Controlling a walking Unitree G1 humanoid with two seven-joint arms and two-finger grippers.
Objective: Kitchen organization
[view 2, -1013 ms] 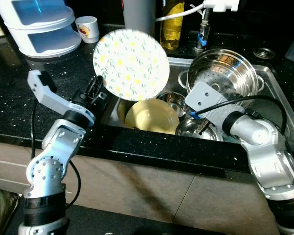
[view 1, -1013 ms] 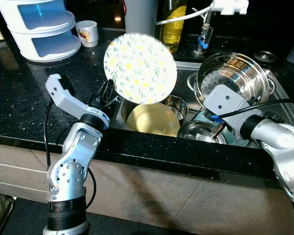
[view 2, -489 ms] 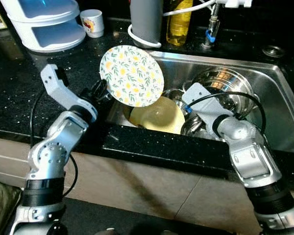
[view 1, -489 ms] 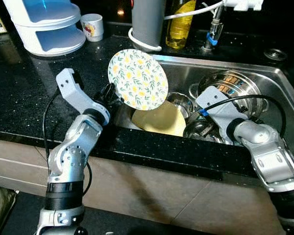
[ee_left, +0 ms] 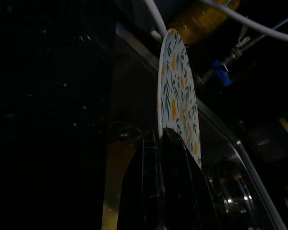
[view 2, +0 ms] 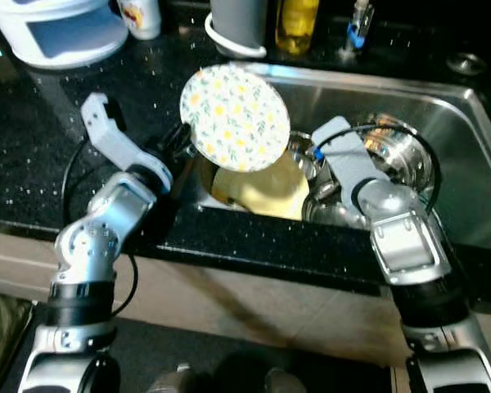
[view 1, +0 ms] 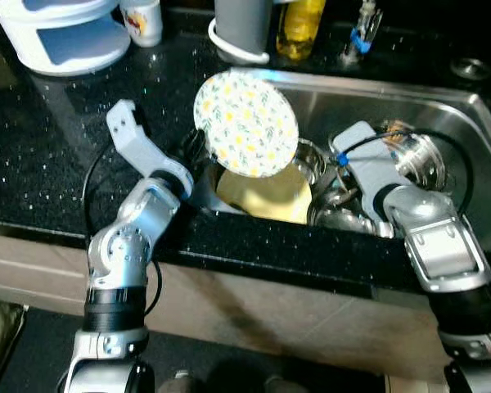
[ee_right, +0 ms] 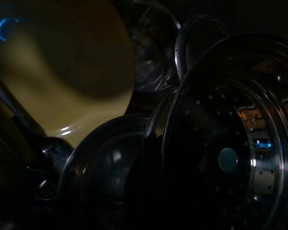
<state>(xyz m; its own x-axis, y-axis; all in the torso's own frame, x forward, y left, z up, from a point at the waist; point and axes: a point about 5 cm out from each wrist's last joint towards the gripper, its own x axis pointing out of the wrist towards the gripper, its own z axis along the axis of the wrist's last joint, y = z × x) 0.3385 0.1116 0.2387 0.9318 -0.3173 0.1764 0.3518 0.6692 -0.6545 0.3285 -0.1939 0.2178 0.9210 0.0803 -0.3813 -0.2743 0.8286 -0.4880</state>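
A round white plate (view 1: 245,123) with a yellow-and-green leaf print stands on edge above the left end of the steel sink (view 1: 466,123). My left gripper (view 1: 194,152) is shut on its lower left rim; the left wrist view shows the plate (ee_left: 175,96) edge-on, with the black fingers (ee_left: 177,167) clamped on it. In the sink below lies a pale yellow plate (view 1: 266,195). My right gripper (view 1: 331,195) is down among steel bowls (view 1: 344,219), beside a perforated steel steamer pot (view 1: 413,155). Its end is hidden.
On the black counter (view 1: 49,155) at the back stand a white-and-blue tiered box (view 1: 53,33), a small mug (view 1: 141,18), a grey cylinder (view 1: 244,24) and an oil bottle (view 1: 299,24). The tap (view 1: 362,33) rises behind the sink.
The camera has moved, now looking more steeply down. The plate stays in my left gripper, lower over the sink's left end. My right arm has reached further in among the steel ware.
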